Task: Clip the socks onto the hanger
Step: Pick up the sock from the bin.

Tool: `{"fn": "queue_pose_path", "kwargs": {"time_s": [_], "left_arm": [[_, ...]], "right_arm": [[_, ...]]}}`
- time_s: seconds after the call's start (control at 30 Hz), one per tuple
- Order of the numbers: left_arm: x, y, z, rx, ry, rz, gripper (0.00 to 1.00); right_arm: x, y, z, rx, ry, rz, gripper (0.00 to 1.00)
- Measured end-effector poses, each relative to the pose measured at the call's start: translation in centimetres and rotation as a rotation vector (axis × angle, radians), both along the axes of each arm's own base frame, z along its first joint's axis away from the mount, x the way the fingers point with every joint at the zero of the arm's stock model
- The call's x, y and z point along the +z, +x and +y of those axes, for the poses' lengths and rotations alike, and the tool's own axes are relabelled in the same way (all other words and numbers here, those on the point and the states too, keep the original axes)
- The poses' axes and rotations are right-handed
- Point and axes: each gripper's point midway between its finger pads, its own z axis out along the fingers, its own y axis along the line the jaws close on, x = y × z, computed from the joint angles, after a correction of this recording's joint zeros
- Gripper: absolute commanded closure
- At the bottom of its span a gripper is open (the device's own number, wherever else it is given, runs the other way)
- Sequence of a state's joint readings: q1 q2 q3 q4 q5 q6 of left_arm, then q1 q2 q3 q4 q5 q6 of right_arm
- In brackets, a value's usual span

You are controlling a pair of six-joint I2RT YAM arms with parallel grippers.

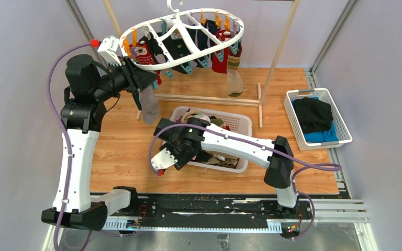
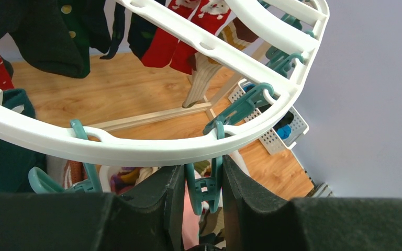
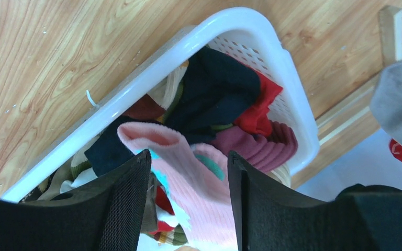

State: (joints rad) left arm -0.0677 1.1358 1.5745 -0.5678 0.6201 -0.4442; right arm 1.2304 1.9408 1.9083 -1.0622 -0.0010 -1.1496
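Note:
The white oval hanger point(image 1: 152, 65) hangs at the back with several socks clipped to it, dark, red and beige. My left gripper point(image 1: 135, 78) is at its left rim. In the left wrist view the gripper point(image 2: 203, 166) is shut on a teal clothespin point(image 2: 205, 188) dangling under the rim point(image 2: 136, 149). A grey sock point(image 1: 149, 107) hangs just below that gripper. My right gripper point(image 1: 188, 152) reaches down into the white basket point(image 1: 242, 121) of loose socks. In the right wrist view it point(image 3: 188, 157) is open, its fingers either side of a pink sock point(image 3: 204, 178).
A wooden pole frame point(image 1: 209, 99) carries the hanger and stands behind the basket. A second white basket point(image 1: 340, 117) with black and blue clothes sits at the right. Maroon, red and navy socks point(image 3: 225, 94) fill the near basket point(image 3: 152, 73).

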Motion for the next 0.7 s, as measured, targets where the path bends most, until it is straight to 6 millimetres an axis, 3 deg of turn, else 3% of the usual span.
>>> {"fn": "queue_pose_path", "kwargs": {"time_s": [0.27,0.33,0.43,0.47,0.7], "left_arm": [[-0.2,-0.1,0.0,-0.001,0.006,0.005,1.00],[-0.2,-0.1,0.0,-0.001,0.006,0.006,1.00],[-0.2,-0.1,0.0,-0.001,0.007,0.005,1.00],[-0.2,-0.1,0.0,-0.001,0.007,0.005,1.00],[-0.2,-0.1,0.0,-0.001,0.010,0.003,1.00]], "right_arm": [[-2.7,0.8,0.6,-0.011,-0.073,-0.007,0.52],[-2.8,0.8,0.4,-0.012,-0.082,-0.009,0.63],[-2.8,0.9,0.3,-0.010,-0.088,-0.014,0.96],[-2.8,0.9,0.2,-0.013,-0.091,-0.014,1.00],[-1.4,0.7,0.3,-0.032,-0.045,-0.012,1.00]]}}
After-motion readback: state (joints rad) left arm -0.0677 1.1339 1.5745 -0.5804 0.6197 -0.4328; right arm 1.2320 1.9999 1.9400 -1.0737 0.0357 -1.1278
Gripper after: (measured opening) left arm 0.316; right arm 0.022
